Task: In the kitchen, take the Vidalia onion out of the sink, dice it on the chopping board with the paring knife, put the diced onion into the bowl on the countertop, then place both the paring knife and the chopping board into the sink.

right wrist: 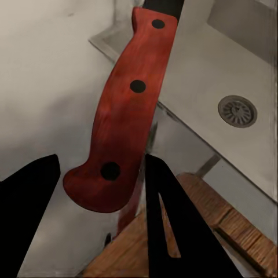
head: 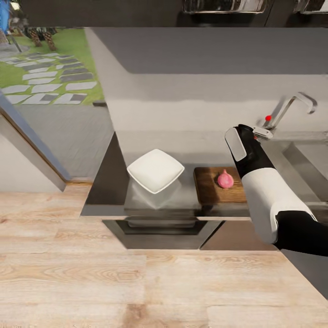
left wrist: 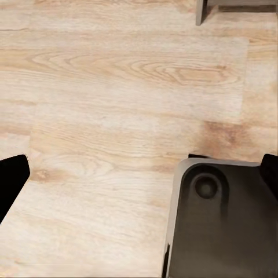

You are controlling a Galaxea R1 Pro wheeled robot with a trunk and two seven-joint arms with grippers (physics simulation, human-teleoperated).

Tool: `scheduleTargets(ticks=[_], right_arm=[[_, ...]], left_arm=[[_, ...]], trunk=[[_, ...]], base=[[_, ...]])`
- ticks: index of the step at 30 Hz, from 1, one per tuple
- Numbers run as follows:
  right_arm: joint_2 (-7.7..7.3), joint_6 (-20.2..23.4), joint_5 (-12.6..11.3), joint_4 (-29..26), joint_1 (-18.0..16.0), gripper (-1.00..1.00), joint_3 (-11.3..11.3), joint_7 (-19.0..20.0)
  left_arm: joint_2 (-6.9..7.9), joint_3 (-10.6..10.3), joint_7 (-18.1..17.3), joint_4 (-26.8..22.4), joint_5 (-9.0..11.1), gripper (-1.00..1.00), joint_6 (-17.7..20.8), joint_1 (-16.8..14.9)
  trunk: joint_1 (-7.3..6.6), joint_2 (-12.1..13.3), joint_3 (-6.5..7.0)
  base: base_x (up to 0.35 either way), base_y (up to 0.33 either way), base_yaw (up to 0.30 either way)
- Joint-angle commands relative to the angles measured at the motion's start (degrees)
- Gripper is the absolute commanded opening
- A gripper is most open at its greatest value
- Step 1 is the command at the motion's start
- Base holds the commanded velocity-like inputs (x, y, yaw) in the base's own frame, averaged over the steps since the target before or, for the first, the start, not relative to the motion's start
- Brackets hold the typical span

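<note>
The pinkish Vidalia onion rests on the brown chopping board, which lies on the dark countertop just right of the white square bowl. Behind the board, near the faucet, my right gripper hangs over the counter. In the right wrist view that gripper is shut on the butt of the paring knife's red-brown handle, blade end pointing away, with the board's corner and the sink behind it. My left gripper is open over the wood floor.
The steel sink basin lies right of the board, past my right forearm. A grey wall backs the counter, with dark upper cabinets above. An oven front sits below the bowl. A doorway to a garden opens at the left. My own dark base is under the left gripper.
</note>
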Motion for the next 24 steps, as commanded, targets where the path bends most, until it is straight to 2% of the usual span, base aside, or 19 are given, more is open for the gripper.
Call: scheduleTargets(ticks=[1,9,24], right_arm=[[0.03,0.41,-0.2,-0.06,-0.04,-1.0,0.01,-0.3],[0.34,0.41,-0.2,-0.05,-0.04,-1.0,0.01,-0.3],[0.43,0.41,-0.2,-0.05,-0.04,-1.0,0.01,-0.3]], left_arm=[[0.1,-0.44,0.34,0.04,0.57,1.0,-0.13,0.01],[0.03,-0.44,0.26,1.16,0.57,1.0,-0.13,0.01],[-0.16,-0.35,0.26,2.91,0.57,1.0,-0.13,0.01]], trunk=[[0.0,-0.1,0.01],[0.0,-0.1,0.73],[0.0,-0.1,2.08]], base=[[-0.333,0.0,0.0],[-0.294,0.0,0.0],[-0.137,0.0,0.0]])
